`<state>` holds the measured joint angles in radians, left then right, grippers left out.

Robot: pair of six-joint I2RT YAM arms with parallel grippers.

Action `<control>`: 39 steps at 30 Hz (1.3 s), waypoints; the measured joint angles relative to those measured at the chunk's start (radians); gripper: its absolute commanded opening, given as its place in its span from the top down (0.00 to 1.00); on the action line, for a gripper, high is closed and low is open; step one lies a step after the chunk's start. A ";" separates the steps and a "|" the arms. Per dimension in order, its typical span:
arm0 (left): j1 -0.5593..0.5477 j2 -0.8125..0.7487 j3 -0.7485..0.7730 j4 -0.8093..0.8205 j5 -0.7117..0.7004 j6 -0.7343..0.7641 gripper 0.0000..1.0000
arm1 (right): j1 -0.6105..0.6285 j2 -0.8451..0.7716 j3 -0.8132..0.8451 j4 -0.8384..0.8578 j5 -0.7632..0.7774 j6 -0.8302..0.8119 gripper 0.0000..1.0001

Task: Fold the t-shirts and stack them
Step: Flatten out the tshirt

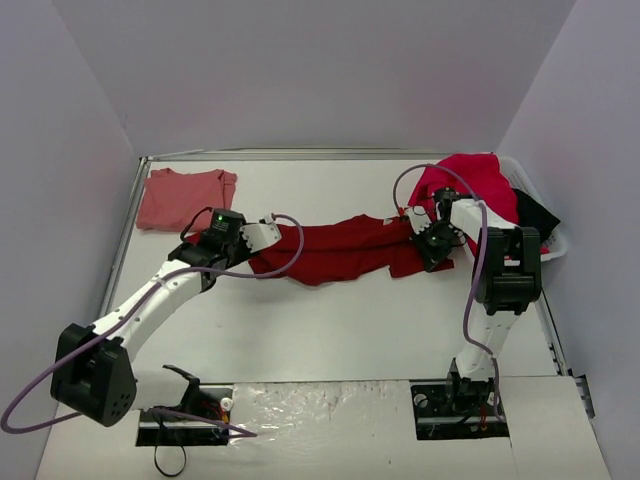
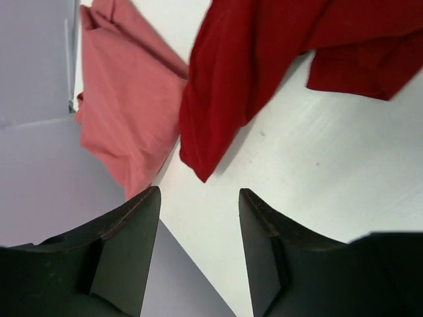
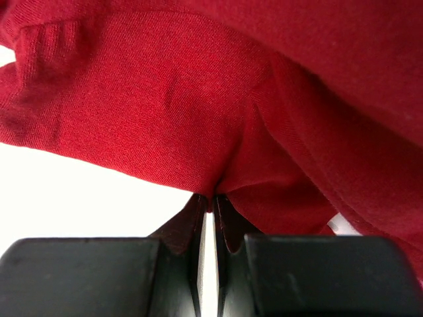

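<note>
Right pincer pinched on a fold of the dark crimson t-shirt, mid-frame on the counter. Left pincer gapes wide, empty, near its left end. Salmon-pink t-shirt upper left; raspberry t-shirt in white basket, upper right.

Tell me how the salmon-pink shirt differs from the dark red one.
The salmon-pink shirt is pale; the dark red shirt is deep crimson. The pink one lies compact at the far left corner; the red one sprawls rumpled across the middle. Only the red one is pinched, by the right gripper. Both are plain cloth.
</note>
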<state>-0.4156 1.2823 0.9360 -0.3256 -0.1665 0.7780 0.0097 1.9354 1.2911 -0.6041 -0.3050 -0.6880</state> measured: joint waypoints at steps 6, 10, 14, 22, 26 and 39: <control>-0.045 0.057 -0.044 -0.063 0.082 0.015 0.43 | 0.000 0.000 -0.002 0.006 -0.017 0.019 1.00; -0.103 0.156 -0.050 -0.076 0.107 0.014 0.45 | 0.000 0.000 -0.003 0.011 -0.021 0.033 1.00; -0.173 0.256 -0.050 -0.050 0.107 0.015 0.44 | 0.000 0.000 -0.003 0.012 -0.025 0.037 1.00; -0.209 0.343 -0.046 0.059 0.060 0.019 0.44 | 0.000 0.000 -0.004 0.015 -0.026 0.041 1.00; -0.210 0.360 -0.046 0.121 0.025 0.020 0.44 | 0.000 0.001 -0.005 0.017 -0.026 0.040 1.00; -0.211 0.424 -0.015 0.113 0.039 0.027 0.98 | 0.000 0.002 -0.006 0.019 -0.027 0.041 1.00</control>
<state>-0.6266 1.7061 0.9211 -0.2123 -0.1272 0.8047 0.0097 1.9369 1.2854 -0.5854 -0.3317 -0.6472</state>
